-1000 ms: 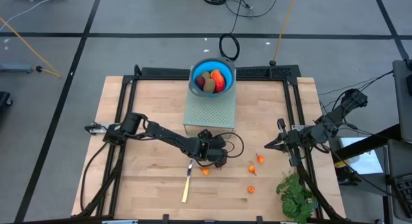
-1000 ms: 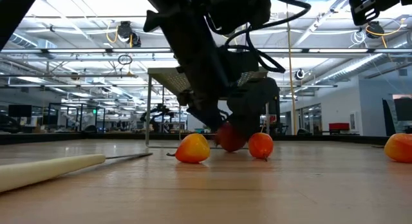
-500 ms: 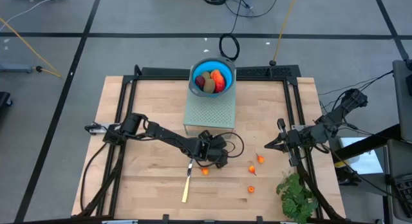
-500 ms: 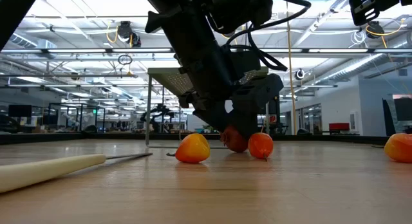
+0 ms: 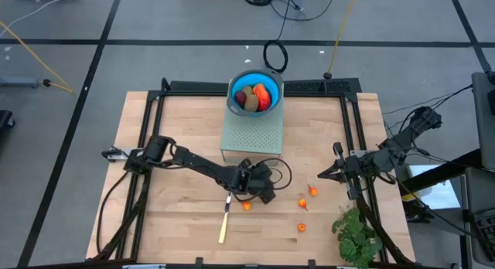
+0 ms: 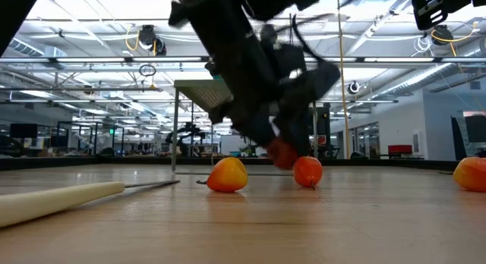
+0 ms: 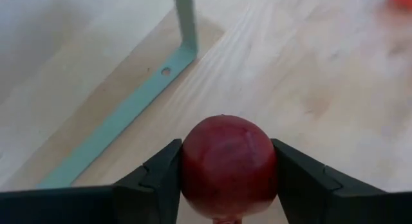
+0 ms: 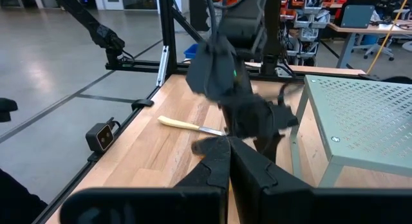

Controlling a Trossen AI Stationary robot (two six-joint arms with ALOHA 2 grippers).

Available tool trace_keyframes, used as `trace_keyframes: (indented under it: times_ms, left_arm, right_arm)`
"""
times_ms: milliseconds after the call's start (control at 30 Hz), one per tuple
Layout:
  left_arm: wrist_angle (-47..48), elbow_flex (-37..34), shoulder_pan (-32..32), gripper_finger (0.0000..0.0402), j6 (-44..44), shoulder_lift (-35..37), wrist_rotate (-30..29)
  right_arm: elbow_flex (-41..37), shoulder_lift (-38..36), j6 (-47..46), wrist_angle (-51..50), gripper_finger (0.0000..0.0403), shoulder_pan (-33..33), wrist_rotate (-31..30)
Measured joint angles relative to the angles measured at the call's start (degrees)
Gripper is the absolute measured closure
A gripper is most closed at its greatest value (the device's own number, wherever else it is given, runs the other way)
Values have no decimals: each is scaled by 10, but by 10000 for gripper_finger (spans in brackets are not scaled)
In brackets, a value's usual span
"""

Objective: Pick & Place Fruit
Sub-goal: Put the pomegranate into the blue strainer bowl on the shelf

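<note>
My left gripper (image 5: 263,192) is near the table's middle, in front of the pale green perforated stand (image 5: 251,134), and is shut on a dark red ball (image 7: 228,161). A blue bowl (image 5: 236,77) on that stand holds a red-orange oblong (image 5: 263,95), an olive-brown oval (image 5: 251,103) and a dark red piece (image 5: 240,97). Small orange bits lie on the wood, one (image 5: 247,206) beside my left gripper and others (image 5: 302,202) toward the right. My right gripper (image 5: 323,175) waits shut at the right side, raised above the table. My left gripper pinches the dark red ball by its two opposite sides (image 7: 190,166) between its two fingers (image 7: 158,179). The fingers slant down from the table's left side. In the low view the ball (image 6: 282,152) hangs just above the wood.
A pale-handled knife (image 5: 224,219) lies near the front edge, left of the orange bits. A leafy green bunch (image 5: 356,236) sits at the front right corner. Black frame rails (image 5: 151,130) run along the table's sides. Two orange bits (image 6: 227,174) (image 6: 307,171) flank the held ball.
My left gripper has closed its fingers on the dark red ball, which lay on the wood between them, and has rolled a little about its own axis. The ball now sits slightly higher, just off the table. The orange bits have stayed put.
</note>
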State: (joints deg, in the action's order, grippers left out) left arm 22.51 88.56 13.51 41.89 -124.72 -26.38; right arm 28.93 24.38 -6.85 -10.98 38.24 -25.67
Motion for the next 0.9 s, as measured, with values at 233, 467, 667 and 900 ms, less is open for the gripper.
trace_keyframes:
  times_ms: [233,467,667,900]
  left_arm:
    - [6,1,12,215,38,56,-9]
    - [19,1,33,210,96,110,-7]
    - [17,1,46,215,135,151,-19]
    - [1,1,53,213,164,186,-48]
  right_arm:
    - [0,0,0,0,403,0,0]
    - [0,0,0,0,403,0,0]
    - [0,0,3,0,403,0,2]
    - [0,0,6,-2,403,0,2]
